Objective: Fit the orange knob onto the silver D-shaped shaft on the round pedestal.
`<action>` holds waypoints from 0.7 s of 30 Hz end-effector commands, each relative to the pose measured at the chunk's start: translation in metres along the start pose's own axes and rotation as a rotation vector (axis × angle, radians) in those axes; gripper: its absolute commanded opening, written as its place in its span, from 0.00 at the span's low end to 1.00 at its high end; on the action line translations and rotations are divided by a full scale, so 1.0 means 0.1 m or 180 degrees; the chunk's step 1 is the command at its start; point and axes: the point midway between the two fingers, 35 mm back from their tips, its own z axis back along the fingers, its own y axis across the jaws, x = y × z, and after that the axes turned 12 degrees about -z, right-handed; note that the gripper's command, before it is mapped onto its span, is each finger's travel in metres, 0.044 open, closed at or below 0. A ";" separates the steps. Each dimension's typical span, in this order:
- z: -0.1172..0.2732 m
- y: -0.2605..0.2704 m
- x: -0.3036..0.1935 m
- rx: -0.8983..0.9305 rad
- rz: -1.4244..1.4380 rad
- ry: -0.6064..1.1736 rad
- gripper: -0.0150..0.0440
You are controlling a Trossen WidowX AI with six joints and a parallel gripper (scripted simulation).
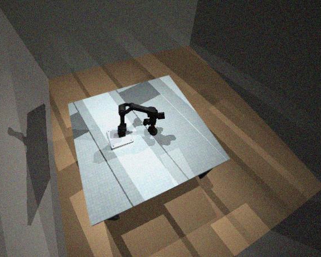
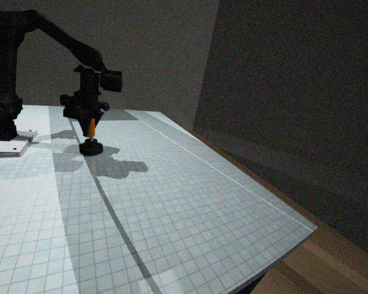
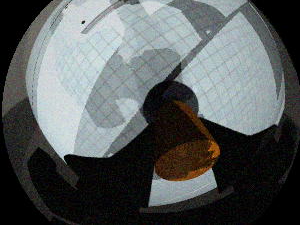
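Observation:
The orange knob [image 2: 92, 127] [image 3: 187, 161] is upright between the fingers of my gripper [image 2: 90, 131] [image 3: 177, 124], which is shut on it. The black round pedestal [image 1: 153, 133] [image 2: 91, 149] [image 3: 169, 91] stands on the table right below. A short length of the silver shaft [image 2: 91, 139] shows between the knob's lower end and the pedestal in the exterior view, so the knob is not down on the pedestal. Whether the shaft's tip is inside the hole cannot be told. The hole and both flat sides are hidden. In the top view the knob is almost wholly hidden by the arm.
The arm's base stands on a white plate [image 1: 120, 142] [image 2: 7, 148] on the light gridded table [image 1: 108, 182] [image 2: 196, 208], left of the pedestal in the top and exterior views. Dark shadows and bright bands cross the table. The table's right edge lies well beyond the pedestal.

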 end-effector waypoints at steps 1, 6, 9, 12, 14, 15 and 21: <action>0.05 -0.01 -0.02 -0.0025 0.0168 0.0036 0.25; 0.04 -0.03 -0.04 -0.0025 0.0168 0.0036 0.25; 0.03 -0.04 -0.06 -0.0025 0.0168 0.0037 0.25; 0.02 -0.05 -0.08 -0.0026 0.0168 0.0037 0.25; 0.02 -0.05 -0.09 -0.0026 0.0168 0.0038 0.25; 0.02 -0.06 -0.10 -0.0026 0.0168 0.0038 0.25; -0.02 -0.06 -0.11 -0.0026 0.0168 0.0038 0.25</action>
